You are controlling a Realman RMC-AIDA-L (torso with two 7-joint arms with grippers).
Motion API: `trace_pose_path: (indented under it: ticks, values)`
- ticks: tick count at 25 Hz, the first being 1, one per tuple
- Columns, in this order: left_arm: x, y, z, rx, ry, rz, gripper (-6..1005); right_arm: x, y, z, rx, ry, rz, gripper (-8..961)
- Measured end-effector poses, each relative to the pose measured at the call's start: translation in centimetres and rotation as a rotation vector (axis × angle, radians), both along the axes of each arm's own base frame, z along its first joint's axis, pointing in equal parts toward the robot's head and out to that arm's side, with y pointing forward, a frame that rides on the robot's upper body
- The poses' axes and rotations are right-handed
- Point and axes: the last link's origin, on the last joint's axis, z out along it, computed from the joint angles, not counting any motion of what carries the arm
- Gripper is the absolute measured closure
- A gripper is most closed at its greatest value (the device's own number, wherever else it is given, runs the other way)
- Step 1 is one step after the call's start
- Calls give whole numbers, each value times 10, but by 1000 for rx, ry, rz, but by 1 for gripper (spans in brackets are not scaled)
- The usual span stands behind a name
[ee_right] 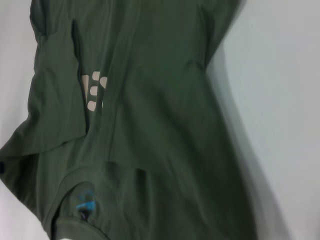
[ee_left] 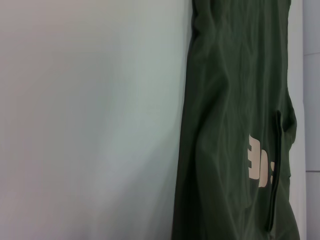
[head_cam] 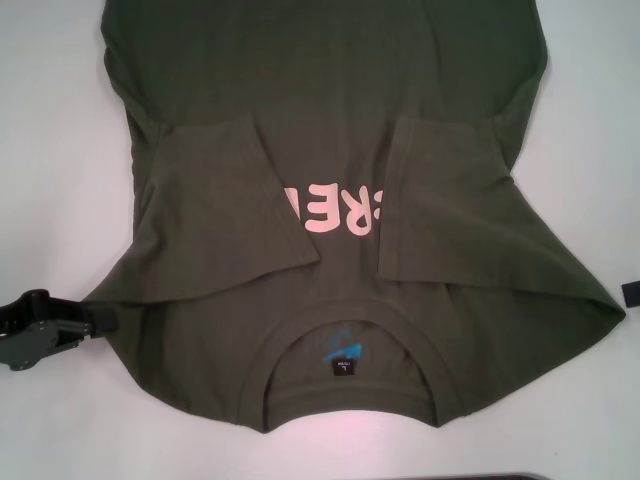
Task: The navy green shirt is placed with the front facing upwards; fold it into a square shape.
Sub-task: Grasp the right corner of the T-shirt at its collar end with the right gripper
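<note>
The navy green shirt (head_cam: 330, 120) lies flat on the white table, front up, neck nearest me. Both sleeves are folded inward over the chest, the left one (head_cam: 230, 210) and the right one (head_cam: 450, 210), partly covering the pale pink lettering (head_cam: 335, 212). The black neck label (head_cam: 343, 364) shows inside the ribbed collar. My left gripper (head_cam: 80, 325) is low at the shirt's left shoulder edge. A small black part of my right gripper (head_cam: 631, 294) shows by the right shoulder edge. The shirt also shows in the left wrist view (ee_left: 230, 100) and the right wrist view (ee_right: 150, 125).
White table surface (head_cam: 50, 150) lies bare on both sides of the shirt. A dark edge (head_cam: 520, 476) runs along the near side of the table. The shirt's hem end runs out of view at the far side.
</note>
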Motion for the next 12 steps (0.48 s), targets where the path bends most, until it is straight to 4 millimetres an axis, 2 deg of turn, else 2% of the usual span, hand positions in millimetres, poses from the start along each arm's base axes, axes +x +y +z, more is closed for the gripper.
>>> trace_pose_path:
  ticks: [12]
  values:
    - [2, 2, 2, -7, 2, -15, 957, -1, 4, -24, -20, 5, -11, 99]
